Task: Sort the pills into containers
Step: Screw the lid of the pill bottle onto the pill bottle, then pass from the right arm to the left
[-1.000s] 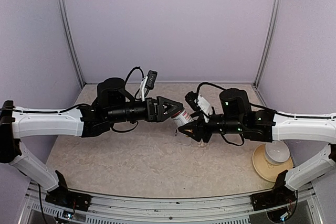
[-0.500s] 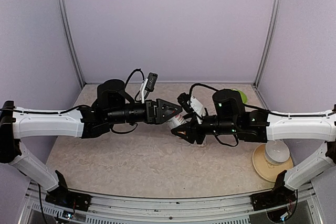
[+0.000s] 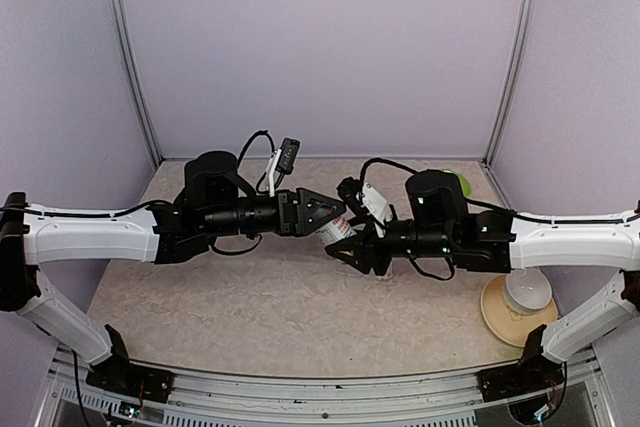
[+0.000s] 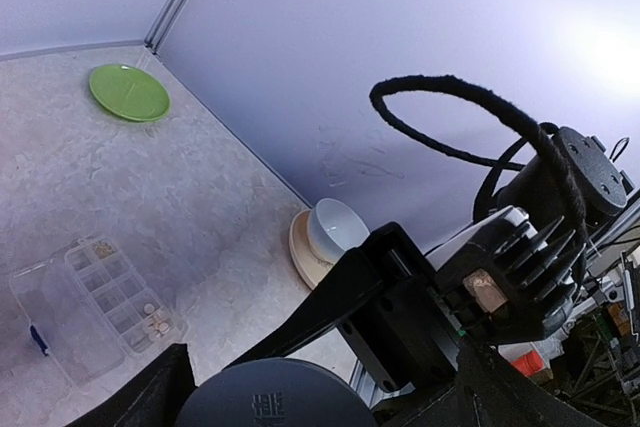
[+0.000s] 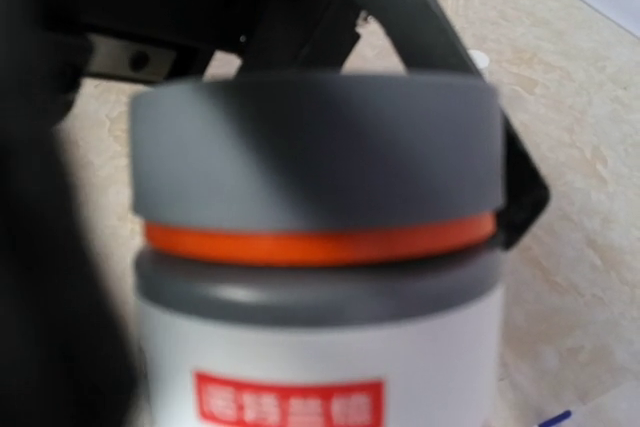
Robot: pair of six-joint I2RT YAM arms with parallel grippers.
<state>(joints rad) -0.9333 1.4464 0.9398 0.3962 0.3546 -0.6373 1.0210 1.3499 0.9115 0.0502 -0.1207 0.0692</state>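
The left gripper (image 3: 330, 214) is closing in on a white bottle (image 3: 341, 229) in the air over the middle of the table (image 3: 250, 297). Its fingers (image 4: 155, 402) are still open on either side of the grey cap (image 4: 272, 395), whose top is facing back toward that wrist. The right gripper (image 3: 352, 248) is sitting right up against the same bottle from the other side. Its camera is filling with the cap, an orange ring under it and a red label on the white body. I cannot tell whether its fingers are clenching the bottle or only standing around it. One dark finger is blurring the left of that view.

Below the grippers, the clear box (image 4: 60, 297) is lying flat on the table, with what looks like its lid opened out beside the row of compartments (image 4: 120, 287). A few compartments are holding small pale pieces. A dark blue latch (image 4: 38, 339) is on the outer edge of the open clear half. From above, the arms are hiding the box.

Farther off, a green plate (image 4: 130, 92) is lying near the back wall. A white bowl (image 4: 335, 230) is sitting on a tan plate (image 4: 298, 252), well apart from the box.
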